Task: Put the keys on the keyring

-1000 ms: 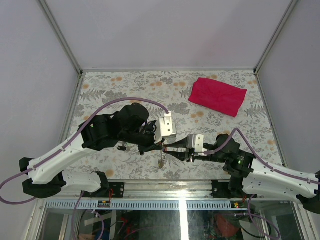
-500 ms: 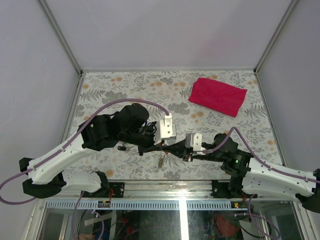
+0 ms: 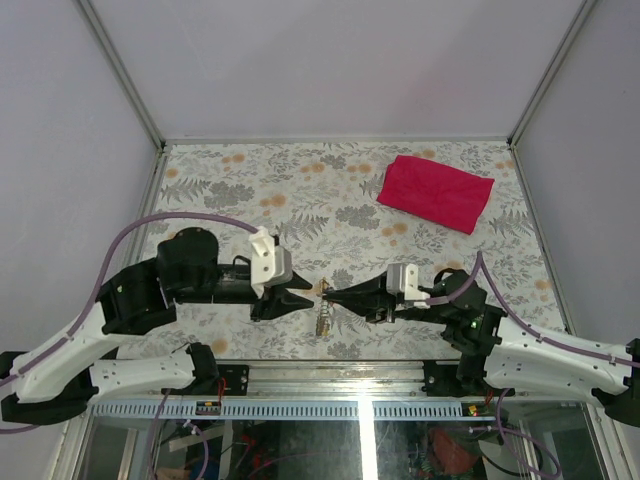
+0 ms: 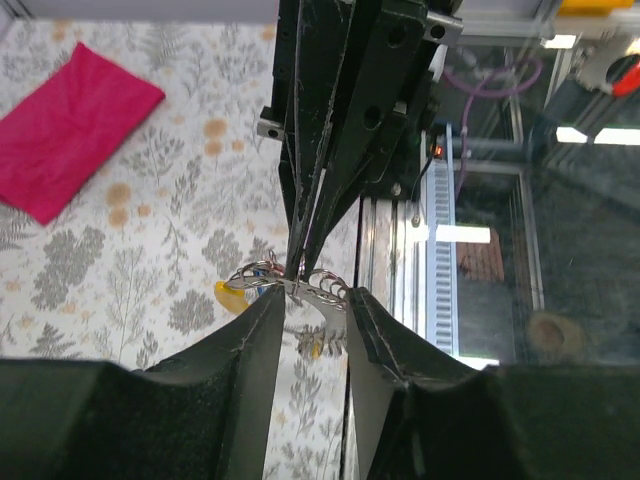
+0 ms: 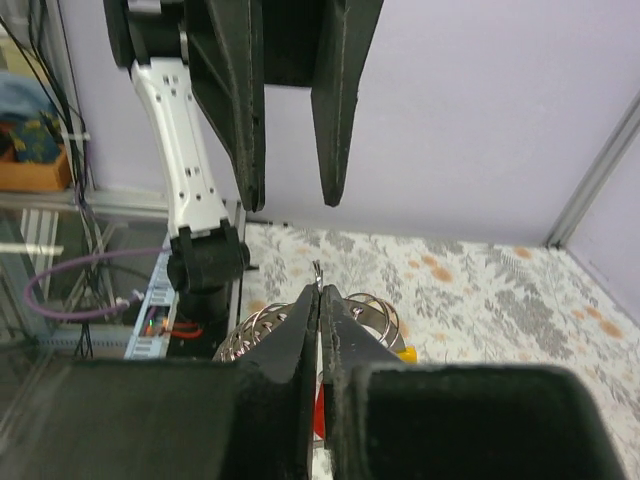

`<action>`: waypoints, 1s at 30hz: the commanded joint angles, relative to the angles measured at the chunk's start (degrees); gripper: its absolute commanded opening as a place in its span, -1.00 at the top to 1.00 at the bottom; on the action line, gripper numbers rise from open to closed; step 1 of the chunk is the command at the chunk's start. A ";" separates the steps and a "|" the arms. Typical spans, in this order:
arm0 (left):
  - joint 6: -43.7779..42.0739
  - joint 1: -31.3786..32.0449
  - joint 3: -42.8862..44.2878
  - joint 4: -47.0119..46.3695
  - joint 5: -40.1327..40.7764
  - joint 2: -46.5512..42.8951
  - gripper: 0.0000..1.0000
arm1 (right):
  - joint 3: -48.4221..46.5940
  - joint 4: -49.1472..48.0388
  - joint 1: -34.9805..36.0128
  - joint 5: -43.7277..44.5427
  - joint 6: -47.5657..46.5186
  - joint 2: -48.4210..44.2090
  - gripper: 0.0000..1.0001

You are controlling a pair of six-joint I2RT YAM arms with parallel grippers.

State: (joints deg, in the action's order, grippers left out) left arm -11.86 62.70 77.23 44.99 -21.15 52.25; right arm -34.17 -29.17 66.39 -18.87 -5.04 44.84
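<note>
Right gripper (image 5: 319, 292) pressed together, pinching the keyring (image 4: 255, 275) by its thin wire; silvery loops and a yellow tag (image 4: 228, 292) hang just below the tips, over the bench (image 3: 250, 180) near its front edge; left gripper (image 3: 303, 298) spread, its 2 fingers just short of the ring, not gripping it.

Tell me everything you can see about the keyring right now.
The keyring is a bundle of thin silvery wire loops, metal by its shine, with a yellow tag tucked under it. The right gripper is shut on one loop, so it hangs between the two grippers near the front edge of the table, a short strand dangling below. The left gripper stands open right beside it.
</note>
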 commanded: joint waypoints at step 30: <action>18.20 0.41 -14.91 -25.64 2.95 -8.50 0.35 | 0.10 -6.79 0.33 -12.47 -25.62 -7.78 0.95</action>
State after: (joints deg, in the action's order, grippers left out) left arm 1.76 62.70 64.16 23.57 -22.81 44.91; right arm -30.09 -39.51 66.39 -28.93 -19.86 38.72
